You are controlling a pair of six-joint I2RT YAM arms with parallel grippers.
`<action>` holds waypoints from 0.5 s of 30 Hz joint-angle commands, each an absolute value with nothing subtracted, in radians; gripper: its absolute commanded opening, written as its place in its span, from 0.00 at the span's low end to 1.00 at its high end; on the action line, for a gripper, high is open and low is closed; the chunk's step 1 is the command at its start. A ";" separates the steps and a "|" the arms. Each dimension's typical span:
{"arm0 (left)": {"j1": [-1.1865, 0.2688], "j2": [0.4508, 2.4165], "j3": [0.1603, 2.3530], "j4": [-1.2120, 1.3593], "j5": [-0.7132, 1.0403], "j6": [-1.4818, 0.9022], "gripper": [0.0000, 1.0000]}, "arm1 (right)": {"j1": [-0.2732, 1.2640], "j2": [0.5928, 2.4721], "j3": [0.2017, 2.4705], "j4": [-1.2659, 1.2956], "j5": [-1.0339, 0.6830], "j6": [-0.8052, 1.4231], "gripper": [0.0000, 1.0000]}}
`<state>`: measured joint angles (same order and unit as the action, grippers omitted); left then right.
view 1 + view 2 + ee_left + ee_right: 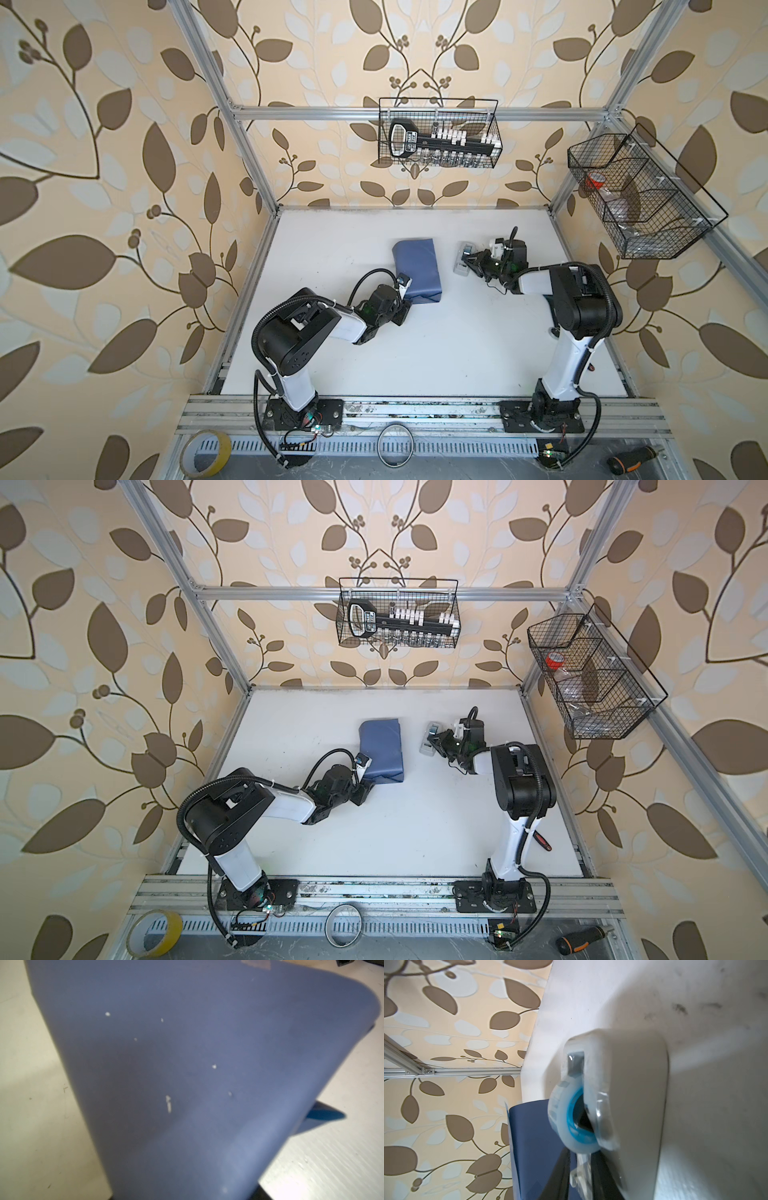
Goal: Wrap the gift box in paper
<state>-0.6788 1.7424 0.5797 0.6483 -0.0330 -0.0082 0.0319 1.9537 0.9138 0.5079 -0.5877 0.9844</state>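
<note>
Left end effector (406,307) at the blue paper (417,270) corner, right end effector (473,265) at the tape dispenser (462,261); both grips unclear.

A small grey tape dispenser (462,262) sits toward the back right of the white table (436,353) — the right wrist view shows its clear roll (560,1126) with a blue core. A wire basket (386,137) on the back rail holds a black socket rack (440,143). A second wire basket (615,220) hangs on the right, with a red-capped item (595,180) inside. On the front ledge lie a yellow tape roll (224,451), a thin ring (379,446) and a black-and-orange screwdriver (631,459).
</note>
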 commanded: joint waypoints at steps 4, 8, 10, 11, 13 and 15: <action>-0.665 1.735 0.582 0.681 -0.018 -0.019 0.53 | 0.035 1.973 0.882 0.502 -0.614 1.000 0.16; -0.665 1.735 0.582 0.681 -0.019 -0.019 0.53 | 0.035 1.956 0.879 0.509 -0.620 1.009 0.10; -0.664 1.736 0.580 0.681 -0.019 -0.018 0.53 | 0.035 1.954 0.876 0.527 -0.627 1.023 0.09; -0.664 1.735 0.580 0.681 -0.020 -0.018 0.53 | 0.035 1.954 0.875 0.538 -0.631 1.032 0.08; -0.666 1.735 0.581 0.681 -0.020 -0.018 0.53 | 0.035 1.955 0.873 0.547 -0.637 1.039 0.07; -0.666 1.735 0.580 0.681 -0.018 -0.018 0.53 | 0.035 1.951 0.871 0.559 -0.641 1.045 0.05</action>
